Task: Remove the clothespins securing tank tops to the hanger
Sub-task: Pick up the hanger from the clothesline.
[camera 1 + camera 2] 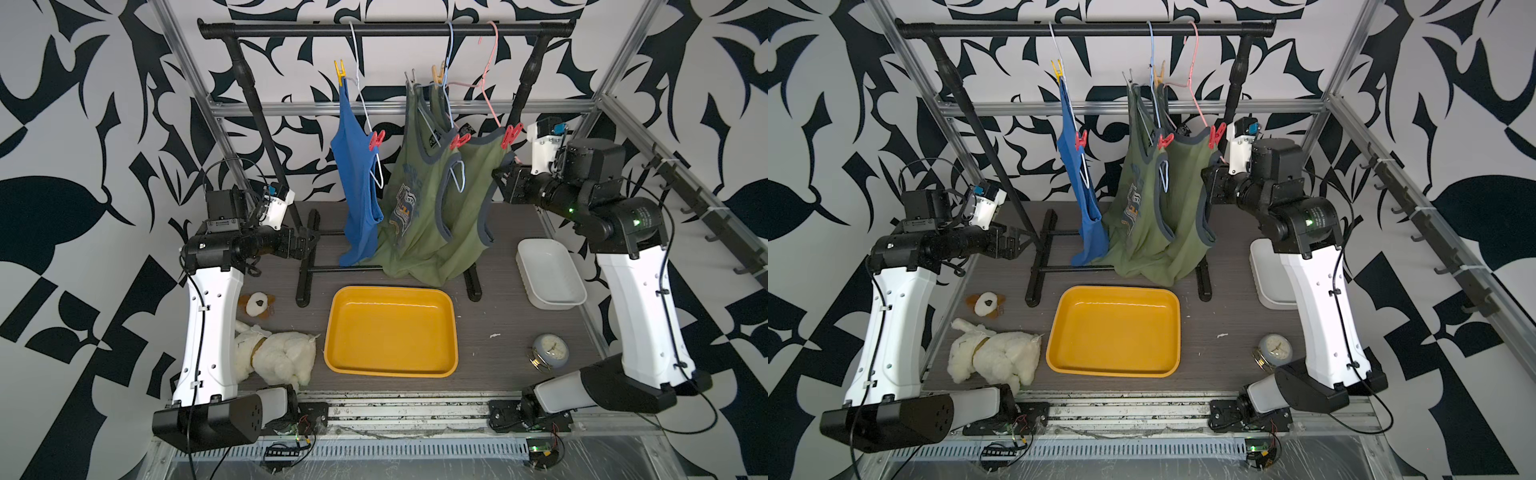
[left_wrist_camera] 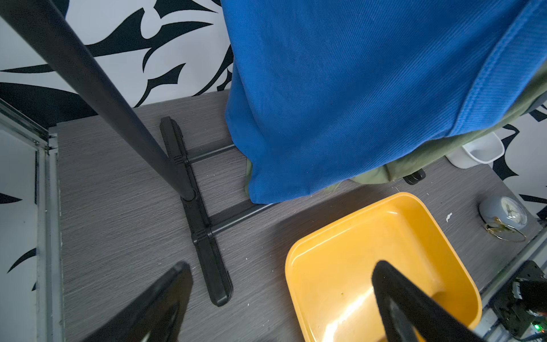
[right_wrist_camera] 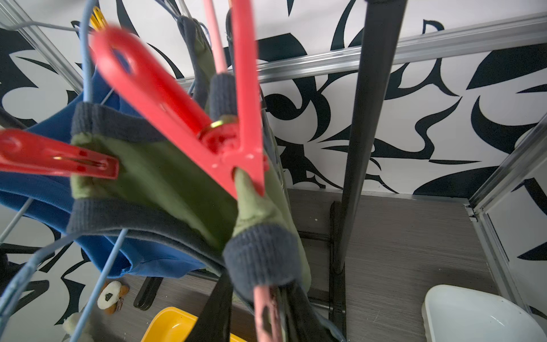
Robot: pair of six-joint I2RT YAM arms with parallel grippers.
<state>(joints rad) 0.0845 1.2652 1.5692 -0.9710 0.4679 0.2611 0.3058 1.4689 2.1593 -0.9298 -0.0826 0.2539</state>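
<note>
Target clothespin: a coral-red clothespin (image 1: pixel 511 135) at about 2 o'clock in both top views. It clamps the outer strap of the plain olive tank top (image 1: pixel 473 187) to the pink hanger (image 3: pixel 213 35).
Its posture: handles spread in a V, with the nose biting green cloth, seen close in the right wrist view.
Other clothespins: five more, all on.
- The yellow clothespin (image 1: pixel 340 71) and another coral one (image 1: pixel 377 139) are on the blue tank top (image 1: pixel 357 187).
- The grey clothespin (image 1: pixel 411 78), the tan clothespin (image 1: pixel 437 74) and a middle coral one (image 1: pixel 460 140) are by the printed olive tank top (image 1: pixel 409 195).
Right pincer (image 1: pixel 498 176): just below the target, at its 6 o'clock, against the strap. The wrist view shows dark fingers close on either side of the hanger's end and the ribbed trim. Whether they grip anything, I cannot tell.
Left pincer (image 1: pixel 305 243): spread wide and empty, low at 9 o'clock, well apart from every pin.
Counter: the yellow tub (image 1: pixel 390 289) sits empty at 6 o'clock and the white tub (image 1: pixel 552 266) at 4 o'clock.
Progress: judged at the start, with no pin off.
Risk, wrong bite: the fingers sit under the pin, not across its handles. Closing there would likely catch cloth or hanger wire.
Risk, drag: a pull from that hold could swing the hanger or lift its hook off the rail (image 1: pixel 386 29).
Risk, slip: smooth angled handles may squirt out of a squeeze, so the pin could snap shut or fall outside the tub.
</note>
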